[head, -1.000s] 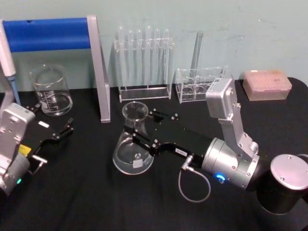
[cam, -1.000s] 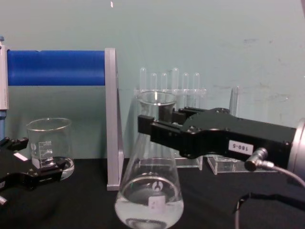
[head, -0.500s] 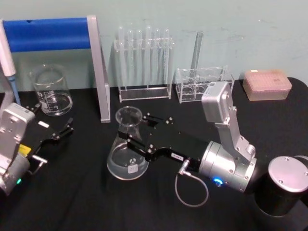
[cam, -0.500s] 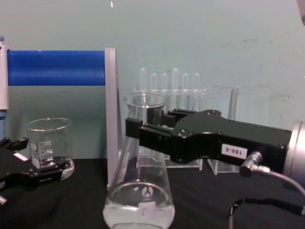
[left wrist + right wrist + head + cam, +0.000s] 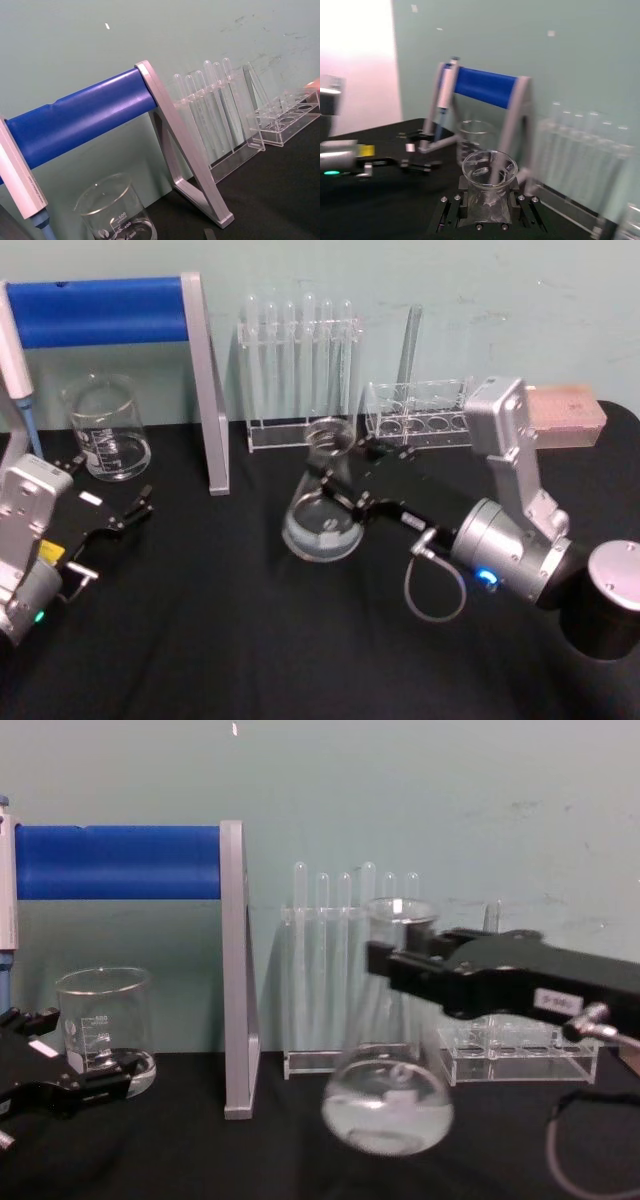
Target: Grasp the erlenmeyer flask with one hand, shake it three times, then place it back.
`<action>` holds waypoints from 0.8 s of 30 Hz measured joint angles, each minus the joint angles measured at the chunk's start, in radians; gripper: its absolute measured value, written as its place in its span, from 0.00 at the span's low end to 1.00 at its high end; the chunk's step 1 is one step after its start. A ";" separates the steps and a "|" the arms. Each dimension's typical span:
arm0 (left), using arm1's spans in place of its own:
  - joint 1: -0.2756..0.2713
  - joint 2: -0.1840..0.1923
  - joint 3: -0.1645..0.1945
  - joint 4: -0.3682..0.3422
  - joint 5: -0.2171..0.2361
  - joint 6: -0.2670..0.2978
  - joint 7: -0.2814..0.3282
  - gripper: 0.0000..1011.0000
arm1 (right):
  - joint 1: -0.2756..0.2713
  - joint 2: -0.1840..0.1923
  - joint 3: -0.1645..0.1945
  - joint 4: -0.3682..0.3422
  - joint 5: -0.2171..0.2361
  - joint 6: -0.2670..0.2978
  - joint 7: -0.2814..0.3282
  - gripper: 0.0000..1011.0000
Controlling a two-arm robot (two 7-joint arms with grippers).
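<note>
**Q:** Flask location and grip?
**A:** Flask (image 5: 320, 525) hangs tilted just before the rack (image 5: 280, 435), with the right gripper (image 5: 345, 480) clamped on its neck. The left gripper (image 5: 125, 512) sits parked, jaws apart, well left of the rack.
**Q:** Handling?
**A:** Judged rigid, slick, breakable and base-heavy; a neck hold suits it.

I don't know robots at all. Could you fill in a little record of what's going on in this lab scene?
Held object: erlenmeyer flask, tilted, apparently raised off the black table
Holder: right gripper, shut on the flask's neck
Other arm: left gripper, open, idle near the beaker
Behind: test tube rack by the wall
</note>
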 joint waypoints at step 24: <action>0.000 0.000 0.000 0.000 0.000 0.000 0.000 0.99 | -0.001 -0.006 0.193 0.090 -0.056 -0.008 -0.116 0.44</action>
